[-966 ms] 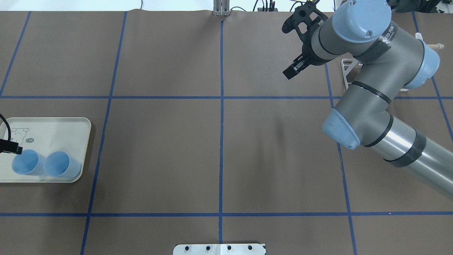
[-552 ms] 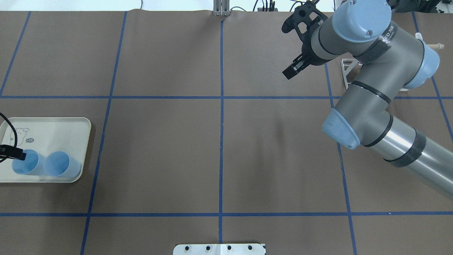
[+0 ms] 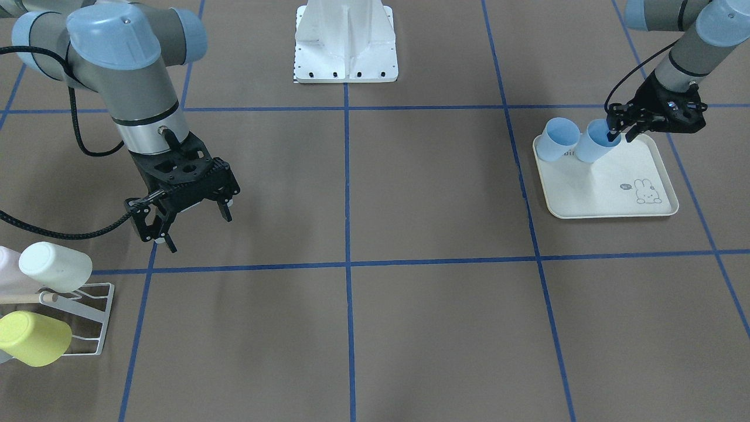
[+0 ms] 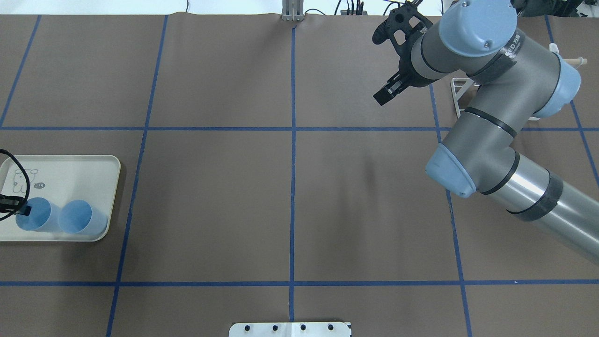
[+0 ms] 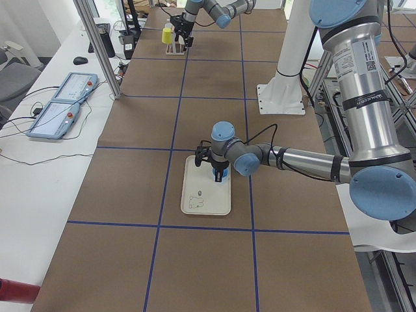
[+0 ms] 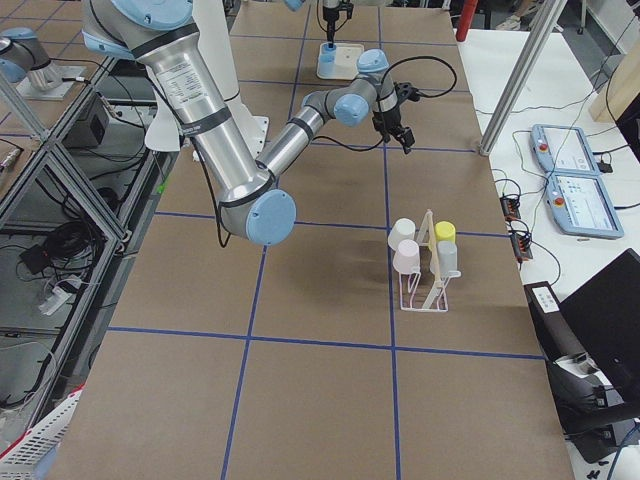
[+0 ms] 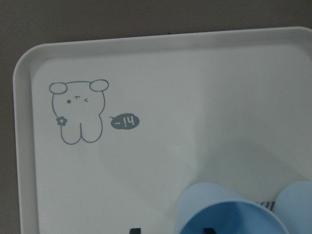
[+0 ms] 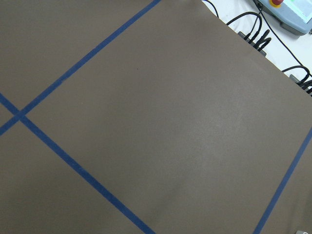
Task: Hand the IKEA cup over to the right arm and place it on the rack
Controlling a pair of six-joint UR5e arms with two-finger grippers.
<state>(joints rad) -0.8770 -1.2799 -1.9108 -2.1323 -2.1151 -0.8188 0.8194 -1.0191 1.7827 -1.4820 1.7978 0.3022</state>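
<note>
Two light-blue cups stand side by side on a cream tray (image 3: 609, 187). My left gripper (image 3: 621, 136), slim and black, is open and straddles the rim of the outer cup (image 3: 593, 146): one finger is inside it, the other outside. The overhead view shows that cup (image 4: 36, 219) with a fingertip (image 4: 26, 210) dipping in. In the left wrist view the cup (image 7: 229, 214) fills the bottom edge. My right gripper (image 3: 193, 225), the black blocky one, is open and empty above the table, near the white wire rack (image 3: 88, 328).
The second blue cup (image 3: 556, 138) touches the first on its inner side. The rack (image 6: 425, 275) carries a white cup (image 3: 55, 266), a yellow cup (image 3: 32, 339) and a pink one at the view's edge. The robot's white base (image 3: 345, 44) is at the table's middle edge.
My left gripper has come down and forward onto the outer blue cup, and one finger now sits inside its rim. The right arm has not moved.
</note>
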